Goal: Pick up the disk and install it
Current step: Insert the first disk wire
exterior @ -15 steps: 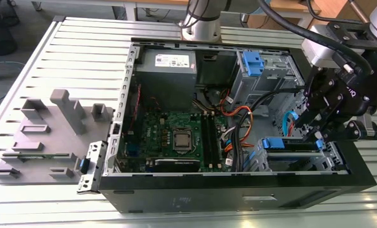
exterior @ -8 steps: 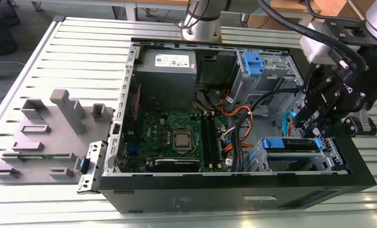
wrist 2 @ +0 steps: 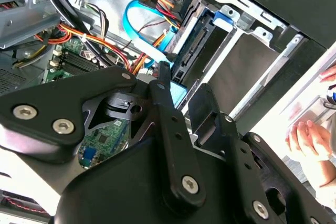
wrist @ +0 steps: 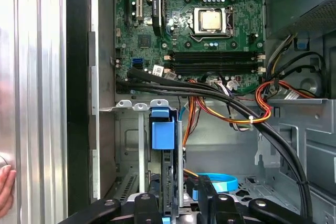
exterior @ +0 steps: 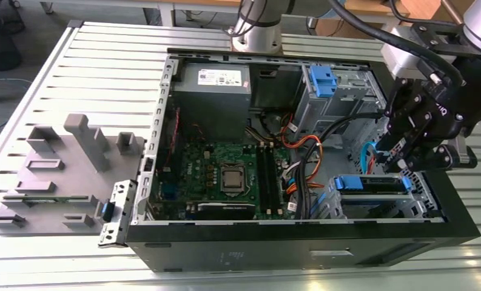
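The disk, silver with blue side rails, stands on edge in the drive bay at the case's front corner, on the exterior view's right. My black gripper hangs over that bay's outer end. In the first wrist view the disk runs edge-on between the two fingers, and my gripper is partly open over its near end. The second wrist view has the fingertips apart above the disk by its blue rail.
The open computer case lies on a slatted metal table. Motherboard, bundled cables, a blue data cable and a second blue-tabbed cage crowd the inside. A person's hand rests outside the case.
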Robot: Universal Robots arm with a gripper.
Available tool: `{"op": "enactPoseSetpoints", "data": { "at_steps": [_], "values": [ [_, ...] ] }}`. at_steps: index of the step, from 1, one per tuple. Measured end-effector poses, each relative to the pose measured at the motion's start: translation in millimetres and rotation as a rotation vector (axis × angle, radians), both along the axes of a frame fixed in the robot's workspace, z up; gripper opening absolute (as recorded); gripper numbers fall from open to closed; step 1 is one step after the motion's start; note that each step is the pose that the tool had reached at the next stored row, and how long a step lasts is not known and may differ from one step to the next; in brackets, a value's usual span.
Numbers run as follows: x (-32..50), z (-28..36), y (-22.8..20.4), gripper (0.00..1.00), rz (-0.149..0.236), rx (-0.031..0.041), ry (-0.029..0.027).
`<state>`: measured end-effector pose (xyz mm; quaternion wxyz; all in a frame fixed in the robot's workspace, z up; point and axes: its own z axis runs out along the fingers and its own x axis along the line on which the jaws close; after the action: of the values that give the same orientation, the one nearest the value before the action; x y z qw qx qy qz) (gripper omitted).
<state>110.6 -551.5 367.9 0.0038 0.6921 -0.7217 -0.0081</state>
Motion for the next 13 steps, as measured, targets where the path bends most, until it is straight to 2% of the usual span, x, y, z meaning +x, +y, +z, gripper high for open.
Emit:
{"op": "enactPoseSetpoints", "data": {
  "at_steps": [5,11,13],
  "values": [
    [4.3,-5.1,0.4,0.42,0.0,-0.0002,0.0],
    [4.8,-15.2,0.4,0.42,0.0,-0.0002,0.0],
    [4.8,-16.4,0.4,0.42,0.0,-0.0004,0.0]
  ]
}}
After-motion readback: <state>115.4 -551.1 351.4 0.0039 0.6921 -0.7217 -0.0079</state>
